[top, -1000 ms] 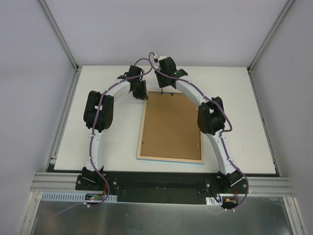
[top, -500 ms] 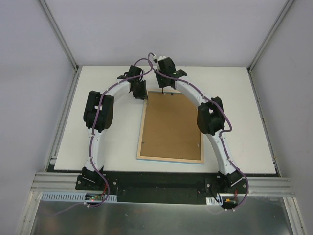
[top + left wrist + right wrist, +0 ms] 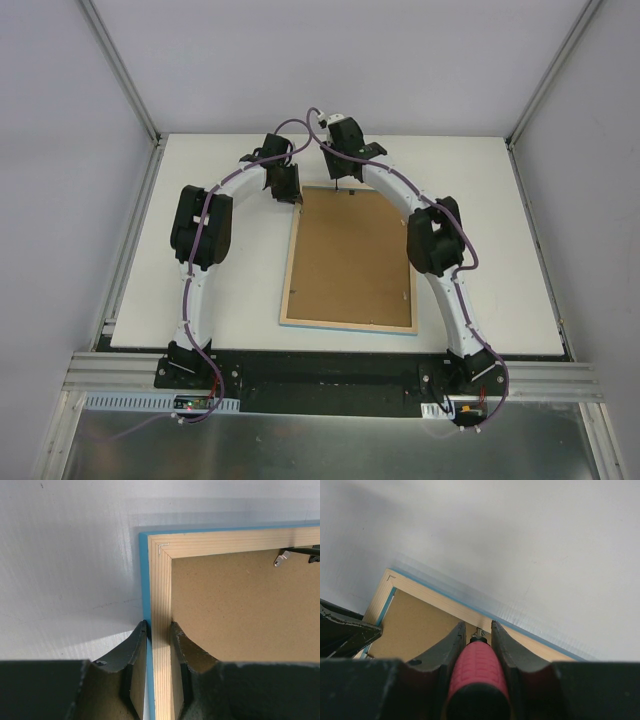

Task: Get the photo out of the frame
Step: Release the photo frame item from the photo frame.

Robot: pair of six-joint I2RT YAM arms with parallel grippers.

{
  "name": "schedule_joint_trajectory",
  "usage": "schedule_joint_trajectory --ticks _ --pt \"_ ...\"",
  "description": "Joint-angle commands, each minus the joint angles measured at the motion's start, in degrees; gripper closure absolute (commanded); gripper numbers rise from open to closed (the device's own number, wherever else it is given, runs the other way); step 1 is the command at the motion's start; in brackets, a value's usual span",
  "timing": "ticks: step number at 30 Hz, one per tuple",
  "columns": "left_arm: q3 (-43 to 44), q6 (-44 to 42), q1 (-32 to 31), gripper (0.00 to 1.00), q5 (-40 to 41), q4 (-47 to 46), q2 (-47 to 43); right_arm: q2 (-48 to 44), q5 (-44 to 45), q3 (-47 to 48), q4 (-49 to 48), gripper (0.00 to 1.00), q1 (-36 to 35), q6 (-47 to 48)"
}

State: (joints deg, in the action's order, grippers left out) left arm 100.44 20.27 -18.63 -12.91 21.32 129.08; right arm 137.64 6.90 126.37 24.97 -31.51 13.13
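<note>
My L claw (image 3: pixel 158 626) is clamped across a side rail of the frame (image 3: pixel 161 590) nr its far corner, prob. to pin it to the bench (image 3: pixel 70 570). My R claw (image 3: pixel 477 625) grips a red-handled tool (image 3: pixel 477 665), tip at the far rail, I'd guess to pry a metal tab (image 3: pixel 281 560). Frame lies face down: pale wood rim, blue edge, brown backing board (image 3: pixel 240 610) up. The photo is hidden beneath.

Robotics lab cell: white panel walls (image 3: pixel 60 120), aluminium rails (image 3: pixel 560 383), white table (image 3: pixel 240 290).
</note>
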Motion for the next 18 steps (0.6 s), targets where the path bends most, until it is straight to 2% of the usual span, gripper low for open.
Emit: schedule_joint_trajectory --ticks 1,18 --pt "-2.6 0.9 0.3 1.00 0.4 7.2 0.4 -3.7 1.7 -1.7 1.1 0.99 0.8 1.6" --pt "-2.7 1.1 0.4 1.00 0.3 7.2 0.3 -4.7 0.8 -3.1 1.1 0.99 1.1 2.1"
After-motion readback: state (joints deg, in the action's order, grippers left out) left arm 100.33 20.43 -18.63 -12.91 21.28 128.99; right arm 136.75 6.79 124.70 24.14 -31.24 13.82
